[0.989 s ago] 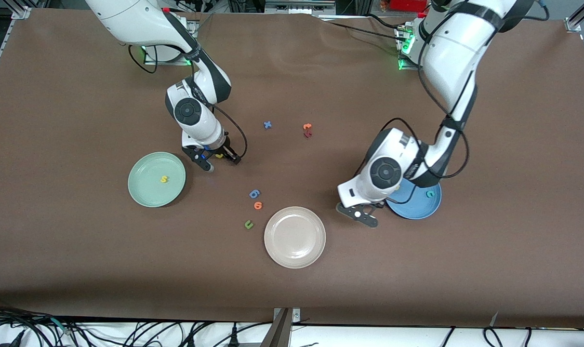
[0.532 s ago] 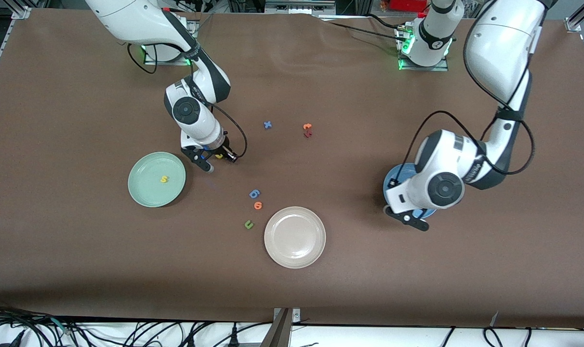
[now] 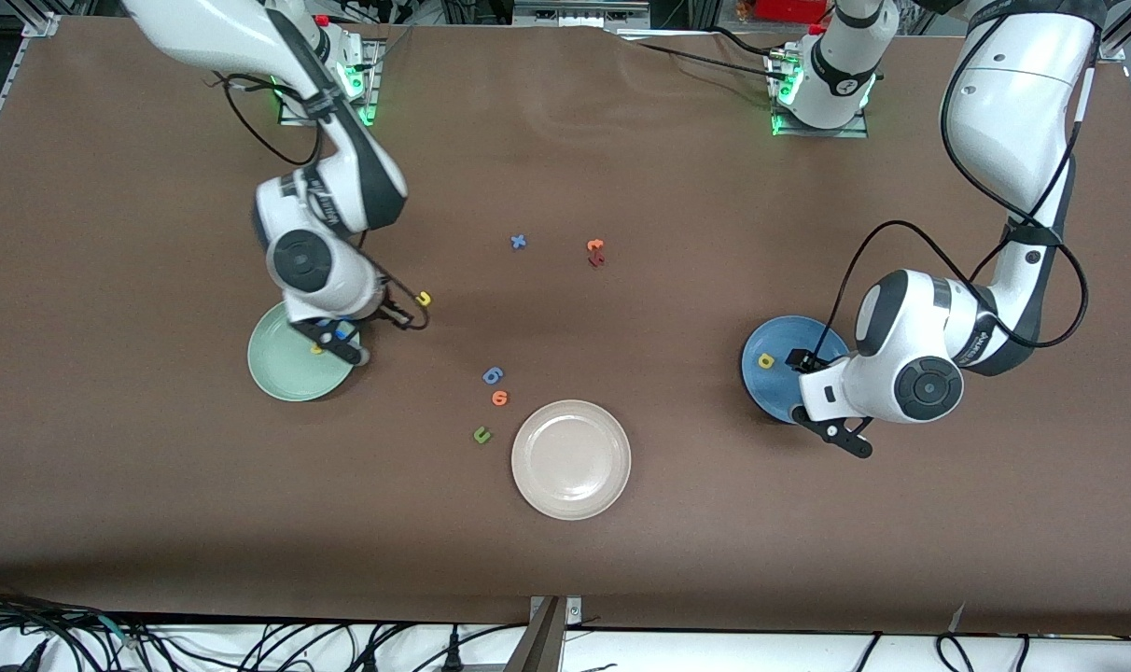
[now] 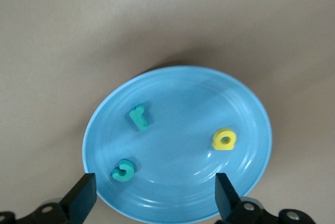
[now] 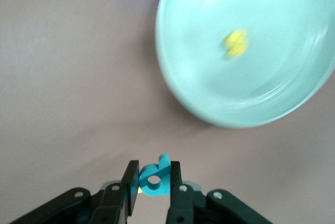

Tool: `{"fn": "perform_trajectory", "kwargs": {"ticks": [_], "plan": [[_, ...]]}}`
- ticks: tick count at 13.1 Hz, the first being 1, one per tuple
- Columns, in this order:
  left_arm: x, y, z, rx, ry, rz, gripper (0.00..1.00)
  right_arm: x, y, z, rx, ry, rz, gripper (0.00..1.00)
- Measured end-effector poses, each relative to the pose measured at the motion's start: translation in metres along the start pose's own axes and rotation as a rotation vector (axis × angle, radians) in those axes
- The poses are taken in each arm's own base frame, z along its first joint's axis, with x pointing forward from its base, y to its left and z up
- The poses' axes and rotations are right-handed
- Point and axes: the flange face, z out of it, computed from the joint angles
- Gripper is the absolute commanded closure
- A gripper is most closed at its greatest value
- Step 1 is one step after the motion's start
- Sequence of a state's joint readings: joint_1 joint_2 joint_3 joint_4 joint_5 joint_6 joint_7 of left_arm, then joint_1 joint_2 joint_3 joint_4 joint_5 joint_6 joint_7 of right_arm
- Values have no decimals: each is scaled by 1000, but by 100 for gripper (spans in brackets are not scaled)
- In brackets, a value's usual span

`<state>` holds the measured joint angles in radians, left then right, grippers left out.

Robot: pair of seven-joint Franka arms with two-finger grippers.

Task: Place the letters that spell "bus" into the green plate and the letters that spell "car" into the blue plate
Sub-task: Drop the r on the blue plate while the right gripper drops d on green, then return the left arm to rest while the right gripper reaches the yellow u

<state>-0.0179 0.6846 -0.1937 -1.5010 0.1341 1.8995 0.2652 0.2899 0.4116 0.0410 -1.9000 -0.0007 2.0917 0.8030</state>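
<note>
Front view has my right hand (image 3: 346, 338) up over the rim of the green plate (image 3: 281, 373) at the right arm's end of the worktop (image 3: 621, 560). Its fingers are pinched tight on the teal b (image 5: 155, 176), which my right wrist view shows upright between the pads. On that plate lies the yellow s (image 5: 236, 43). The yellow u (image 3: 423, 299) sits on the bare worktop beside the plate, toward the middle and farther from the front camera than the plate's centre.

My left hand (image 4: 154, 200) hangs over the blue plate (image 3: 771, 387) at the left arm's end, its fingers spread wide and holding nothing. On that plate, well apart from one another, lie the teal c (image 4: 124, 170), the teal r (image 4: 139, 116) and the yellow a (image 4: 224, 139).

Near the middle of the worktop the beige plate (image 3: 571, 458) has no letters on it. Beside it are a blue 6-like letter (image 3: 493, 375), an orange 6-like letter (image 3: 499, 399) and the olive u (image 3: 481, 434). Farther from the front camera are the blue x (image 3: 518, 242) and the orange t (image 3: 595, 245), which has a dark red letter (image 3: 596, 260) just beside it.
</note>
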Motion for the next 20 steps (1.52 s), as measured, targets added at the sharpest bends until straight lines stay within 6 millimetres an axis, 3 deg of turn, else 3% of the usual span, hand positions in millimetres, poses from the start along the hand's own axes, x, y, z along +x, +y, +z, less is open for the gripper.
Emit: {"fn": "perform_trajectory", "kwargs": {"ticks": [2, 4, 7, 8, 9, 10, 12, 14, 15, 17, 20], "plan": [[-4, 10, -33, 11, 17, 2, 0, 45, 50, -7, -16, -17, -101, 100], [-22, 26, -88, 22, 25, -48, 0, 77, 92, 0, -19, -34, -181, 100], [-61, 57, -173, 20, 64, -211, 0, 93, 104, 30, -33, -43, -246, 98], [-75, 68, -197, 26, 73, -239, 0, 96, 102, 41, -34, -36, -252, 64], [-90, 78, -217, 35, 71, -258, 0, 98, 100, 51, -36, -31, -255, 22], [-108, 84, -239, 47, 81, -275, 0, 99, 98, 58, -39, -30, -256, 1], [-147, 85, -288, 69, 154, -317, 0, 100, 98, 60, -39, -29, -256, 1], [-191, 67, -329, 47, 235, -387, 0, 99, 98, 52, -33, -25, -253, 0], [-210, 56, -338, 45, 253, -420, 0, 97, 96, 45, -25, -30, -245, 1], [-229, 46, -334, 42, 244, -453, 0, 80, 77, 30, 11, -45, -233, 1], [-226, 53, -311, 32, 173, -440, 0, 24, 12, 15, 48, -50, -201, 1]]}}
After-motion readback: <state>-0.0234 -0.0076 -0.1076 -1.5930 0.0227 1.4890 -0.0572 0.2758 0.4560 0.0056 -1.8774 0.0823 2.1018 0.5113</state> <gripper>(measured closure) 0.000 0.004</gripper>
